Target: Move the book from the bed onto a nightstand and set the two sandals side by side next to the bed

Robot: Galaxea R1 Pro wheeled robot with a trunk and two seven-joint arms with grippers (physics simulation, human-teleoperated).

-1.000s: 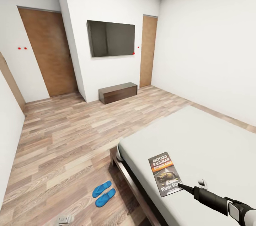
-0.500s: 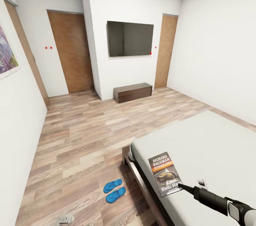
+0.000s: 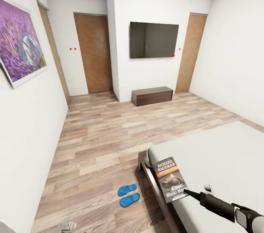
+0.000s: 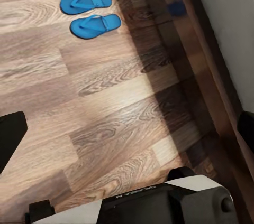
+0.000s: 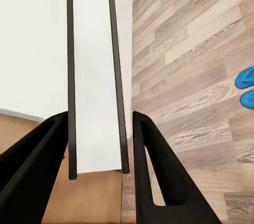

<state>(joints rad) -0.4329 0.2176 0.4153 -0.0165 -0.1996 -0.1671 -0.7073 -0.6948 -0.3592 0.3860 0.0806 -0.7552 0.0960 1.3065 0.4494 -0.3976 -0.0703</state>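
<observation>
The book point(image 3: 170, 180), dark cover with white "Richard Bachman" text, is pinched at its lower edge by my right gripper point(image 3: 185, 191) over the near corner of the bed point(image 3: 223, 148). The right wrist view shows the book point(image 5: 95, 76) edge-on between the black fingers point(image 5: 145, 155). Both blue sandals point(image 3: 127, 189) point(image 3: 129, 199) lie side by side on the wood floor beside the bed frame, as the left wrist view confirms for the sandals point(image 4: 84, 2) point(image 4: 95, 25). My left gripper point(image 4: 129, 129) hangs open over the floor. The nightstand is out of view.
A long dark bench-like cabinet point(image 3: 152, 96) stands under the wall TV point(image 3: 154, 40). Two brown doors point(image 3: 93, 53) point(image 3: 190, 53) are at the far wall. A purple painting point(image 3: 20, 42) hangs on the near left wall. Wide open floor lies between the bed and the cabinet.
The whole picture has shifted right as the camera turned left, bringing the painting into view. The book and right arm keep their place in the picture.
</observation>
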